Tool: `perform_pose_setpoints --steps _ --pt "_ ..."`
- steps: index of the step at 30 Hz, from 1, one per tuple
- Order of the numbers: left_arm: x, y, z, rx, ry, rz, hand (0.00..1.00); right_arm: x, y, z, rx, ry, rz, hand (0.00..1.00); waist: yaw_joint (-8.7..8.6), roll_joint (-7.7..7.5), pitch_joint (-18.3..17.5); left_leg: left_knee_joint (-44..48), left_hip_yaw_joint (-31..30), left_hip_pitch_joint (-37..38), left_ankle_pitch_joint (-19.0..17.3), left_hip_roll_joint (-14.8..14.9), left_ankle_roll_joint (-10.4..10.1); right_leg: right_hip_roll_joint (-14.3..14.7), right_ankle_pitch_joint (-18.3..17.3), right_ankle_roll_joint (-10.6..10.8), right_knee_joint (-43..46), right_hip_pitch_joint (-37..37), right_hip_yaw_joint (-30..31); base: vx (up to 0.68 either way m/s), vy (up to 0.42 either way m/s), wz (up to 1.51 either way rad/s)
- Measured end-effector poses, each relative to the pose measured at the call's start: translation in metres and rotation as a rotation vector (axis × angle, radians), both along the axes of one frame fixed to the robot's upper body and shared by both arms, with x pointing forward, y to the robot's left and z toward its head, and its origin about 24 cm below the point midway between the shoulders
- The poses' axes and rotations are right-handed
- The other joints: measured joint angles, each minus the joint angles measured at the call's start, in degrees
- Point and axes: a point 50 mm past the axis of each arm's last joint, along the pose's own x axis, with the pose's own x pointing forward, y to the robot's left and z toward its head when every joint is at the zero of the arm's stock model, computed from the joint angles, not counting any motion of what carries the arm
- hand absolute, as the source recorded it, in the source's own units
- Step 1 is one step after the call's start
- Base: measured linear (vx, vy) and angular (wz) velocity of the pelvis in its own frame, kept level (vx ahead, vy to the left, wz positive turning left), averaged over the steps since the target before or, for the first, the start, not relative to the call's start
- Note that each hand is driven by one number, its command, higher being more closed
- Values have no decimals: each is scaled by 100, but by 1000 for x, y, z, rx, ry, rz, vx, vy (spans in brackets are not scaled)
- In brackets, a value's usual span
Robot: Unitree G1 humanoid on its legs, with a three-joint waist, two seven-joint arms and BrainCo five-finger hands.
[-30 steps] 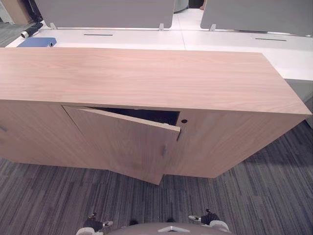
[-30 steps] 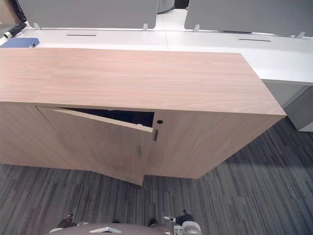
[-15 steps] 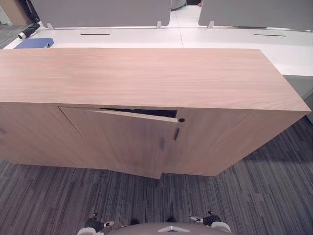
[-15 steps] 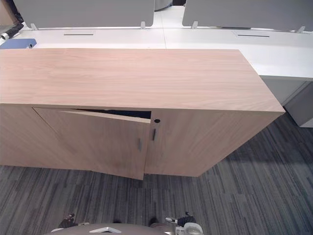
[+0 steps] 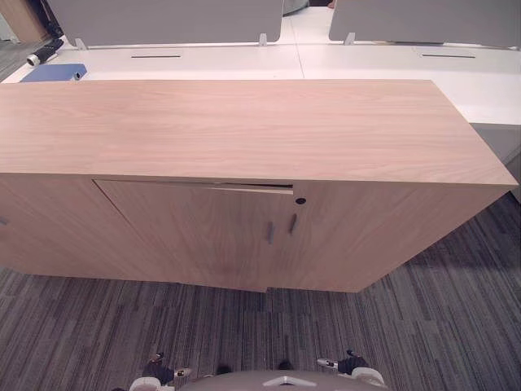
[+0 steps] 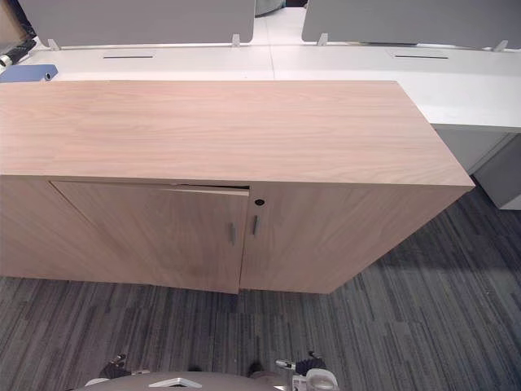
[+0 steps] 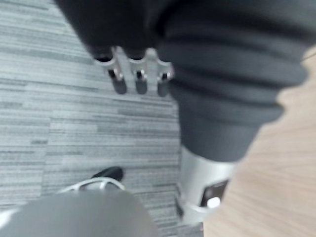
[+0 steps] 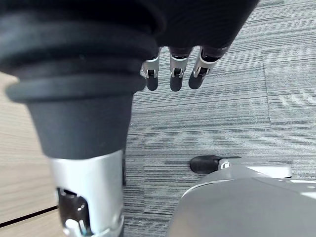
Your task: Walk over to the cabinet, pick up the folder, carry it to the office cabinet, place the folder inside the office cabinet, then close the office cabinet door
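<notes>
Left eye view: office cabinet w/ its door almost flush. Only a thin dark slit shows along the door's top edge, by the lock hole. Folder: prob. inside the office cabinet, hidden behind the door, can't confirm. A blue flat item lies on the white desk behind the office cabinet's far-left corner; can't tell what it is. Left hand & right hand hang in front of the office cabinet over the carpet, fingers relaxed & straight, nothing held. Est.: pick, carry, place done; the door prob. needs a last push to seat.
</notes>
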Motion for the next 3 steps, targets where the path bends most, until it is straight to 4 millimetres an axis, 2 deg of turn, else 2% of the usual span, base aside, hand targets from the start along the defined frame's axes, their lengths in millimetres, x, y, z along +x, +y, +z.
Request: perform_pose_setpoints --steps 3 --pt "0 0 0 0 0 -1 0 0 0 0 1 1 0 0 1 -1 0 0 -3 4 3 -9 5 -10 1 1 6 2 -5 -32 -20 1"
